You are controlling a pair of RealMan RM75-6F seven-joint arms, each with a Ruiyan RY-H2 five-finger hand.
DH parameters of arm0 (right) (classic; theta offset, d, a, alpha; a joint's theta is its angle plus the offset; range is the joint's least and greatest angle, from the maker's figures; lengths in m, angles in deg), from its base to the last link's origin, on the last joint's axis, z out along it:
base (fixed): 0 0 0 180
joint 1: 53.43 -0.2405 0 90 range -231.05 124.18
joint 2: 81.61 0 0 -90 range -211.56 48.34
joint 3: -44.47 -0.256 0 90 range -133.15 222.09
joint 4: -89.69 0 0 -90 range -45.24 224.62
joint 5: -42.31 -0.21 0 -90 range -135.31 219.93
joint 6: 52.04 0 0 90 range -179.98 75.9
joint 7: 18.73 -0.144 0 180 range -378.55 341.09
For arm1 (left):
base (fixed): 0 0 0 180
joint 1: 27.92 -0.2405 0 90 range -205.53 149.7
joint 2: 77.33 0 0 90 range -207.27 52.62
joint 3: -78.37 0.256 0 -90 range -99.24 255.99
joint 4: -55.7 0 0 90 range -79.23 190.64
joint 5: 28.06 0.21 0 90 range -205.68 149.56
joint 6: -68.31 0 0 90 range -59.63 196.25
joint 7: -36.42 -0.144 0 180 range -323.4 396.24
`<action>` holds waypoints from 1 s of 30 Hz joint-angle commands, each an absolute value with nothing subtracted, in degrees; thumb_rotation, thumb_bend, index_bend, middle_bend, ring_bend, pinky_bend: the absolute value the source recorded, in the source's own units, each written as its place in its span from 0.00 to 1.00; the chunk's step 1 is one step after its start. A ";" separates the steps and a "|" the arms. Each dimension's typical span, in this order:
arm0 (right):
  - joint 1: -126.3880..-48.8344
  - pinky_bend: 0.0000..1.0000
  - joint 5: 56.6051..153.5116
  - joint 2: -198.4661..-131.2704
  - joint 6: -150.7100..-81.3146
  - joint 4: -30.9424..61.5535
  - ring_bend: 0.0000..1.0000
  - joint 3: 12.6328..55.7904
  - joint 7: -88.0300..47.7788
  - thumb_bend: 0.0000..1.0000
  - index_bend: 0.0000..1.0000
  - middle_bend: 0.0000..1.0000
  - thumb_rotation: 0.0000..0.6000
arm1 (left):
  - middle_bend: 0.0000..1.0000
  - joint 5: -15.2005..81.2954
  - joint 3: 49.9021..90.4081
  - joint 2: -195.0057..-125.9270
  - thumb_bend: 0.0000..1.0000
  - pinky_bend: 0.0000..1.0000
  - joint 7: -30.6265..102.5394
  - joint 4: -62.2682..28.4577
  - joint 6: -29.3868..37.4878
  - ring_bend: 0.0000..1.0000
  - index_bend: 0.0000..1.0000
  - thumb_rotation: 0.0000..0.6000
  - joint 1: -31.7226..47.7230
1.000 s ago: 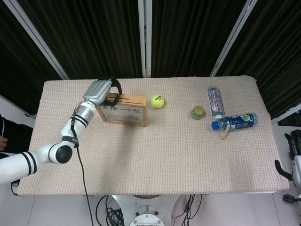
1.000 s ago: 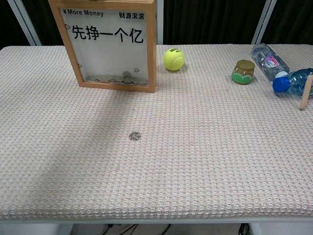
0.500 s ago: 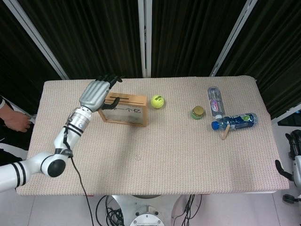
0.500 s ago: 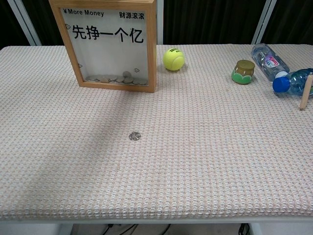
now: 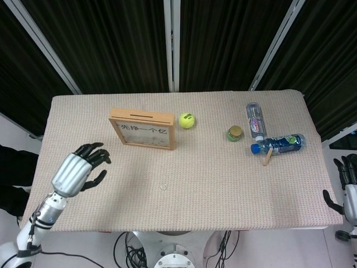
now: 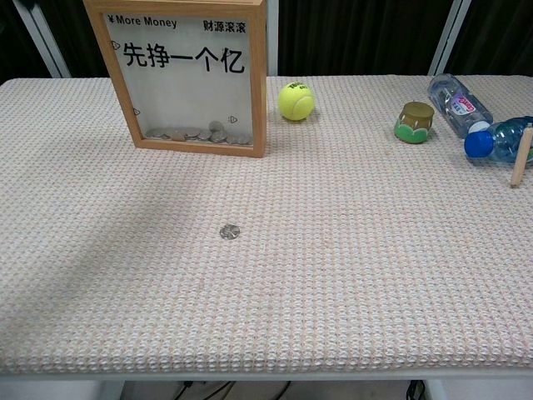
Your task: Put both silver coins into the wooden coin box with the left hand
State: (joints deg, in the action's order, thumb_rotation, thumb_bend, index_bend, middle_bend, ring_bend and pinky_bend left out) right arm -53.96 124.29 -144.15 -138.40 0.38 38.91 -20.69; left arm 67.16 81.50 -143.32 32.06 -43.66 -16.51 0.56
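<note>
One silver coin (image 6: 229, 231) lies flat on the woven surface (image 6: 350, 283), near the middle and well apart from the wooden coin box (image 5: 143, 129), which stands upright at the far left with its slot on top. Loose coins show behind the box's clear front in the chest view. No second coin shows on the surface; it may already be among those.

The left hand (image 5: 78, 169) hangs over the near left of the surface, fingers (image 5: 95, 151) spread and holding nothing. The right hand (image 5: 347, 185) shows only at the right edge, off the surface, and I cannot tell how its fingers lie.

The likely trouble is the pick itself. The coin is thin and sits low in the textured cloth, so fingers may slide over it or push it along instead of lifting it. Once held, a poor pinch could tilt it, and it may miss the narrow slot and drop behind the box. A heavy approach could also tip the box.

Half a second earlier the left hand was up at the box's top left corner; now it is pulled back toward the near edge. The coin, box and everything else lie unchanged.
</note>
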 commanded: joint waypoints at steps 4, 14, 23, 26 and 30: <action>-53.92 0.00 124.59 -143.95 -138.76 -0.79 0.00 39.07 -19.46 0.29 0.00 0.00 1.00 | 0.35 70.71 85.99 -153.61 0.30 0.31 35.02 -30.97 -11.95 0.20 0.44 1.00 -2.27; -53.52 0.00 123.98 -143.89 -138.87 -1.57 0.00 39.24 -18.86 0.29 0.00 0.00 1.00 | 0.29 71.11 81.99 -167.26 0.29 0.28 37.96 -21.10 -6.55 0.17 0.35 1.00 1.33; -53.70 0.00 123.37 -144.08 -138.01 -0.70 0.00 39.18 -19.73 0.29 0.00 0.00 1.00 | 0.17 70.42 79.53 -174.89 0.28 0.19 40.95 -14.25 -5.37 0.08 0.20 1.00 3.44; -53.75 0.00 123.35 -144.13 -137.93 -0.42 0.00 39.13 -20.11 0.29 0.00 0.00 1.00 | 0.17 70.19 79.65 -176.11 0.28 0.18 41.89 -12.97 -4.45 0.08 0.23 1.00 3.95; -53.81 0.00 123.15 -144.15 -137.71 -0.02 0.00 39.03 -20.60 0.29 0.00 0.00 1.00 | 0.17 70.45 80.16 -177.78 0.28 0.18 42.87 -11.18 -3.75 0.08 0.28 1.00 4.47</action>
